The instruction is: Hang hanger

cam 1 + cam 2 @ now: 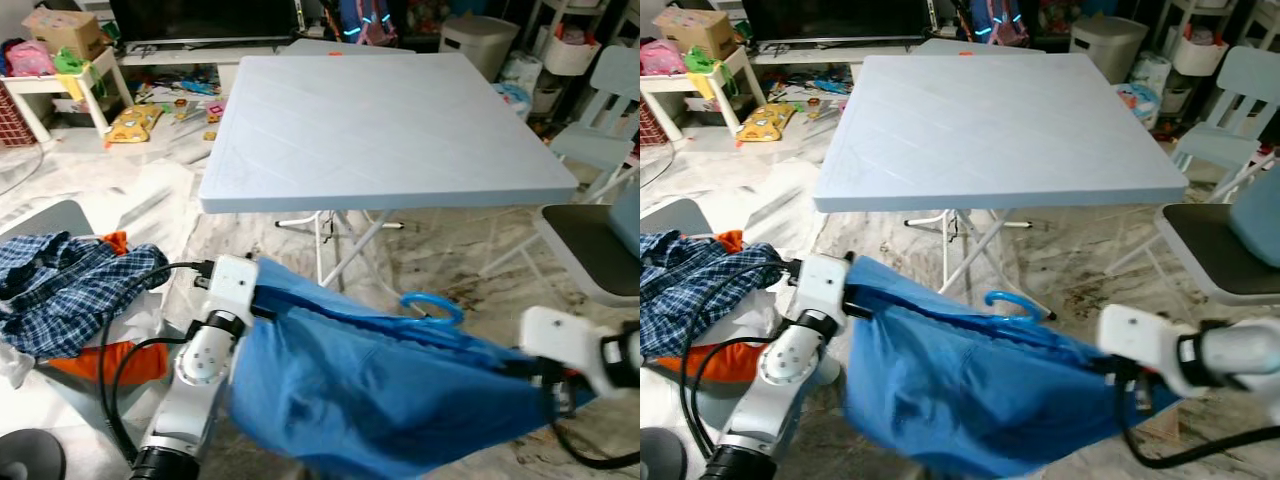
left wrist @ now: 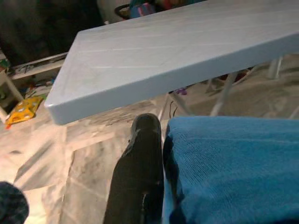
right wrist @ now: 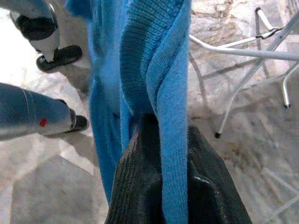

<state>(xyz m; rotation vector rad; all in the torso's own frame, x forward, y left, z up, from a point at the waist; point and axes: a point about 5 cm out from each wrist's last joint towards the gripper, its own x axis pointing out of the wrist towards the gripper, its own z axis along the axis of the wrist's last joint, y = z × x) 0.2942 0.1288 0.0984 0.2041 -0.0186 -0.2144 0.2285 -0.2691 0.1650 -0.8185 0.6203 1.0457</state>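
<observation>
One blue garment [image 1: 380,390] stretched between two hands, low before the pale bench [image 1: 380,120]. Left hand [image 2: 161,154] clamped on one edge; right hand [image 3: 161,154] clamped on the opposite edge. One blue hanger [image 1: 432,307] protruding at the garment's top. One plaid heap [image 1: 60,290] alongside, leftward.
</observation>
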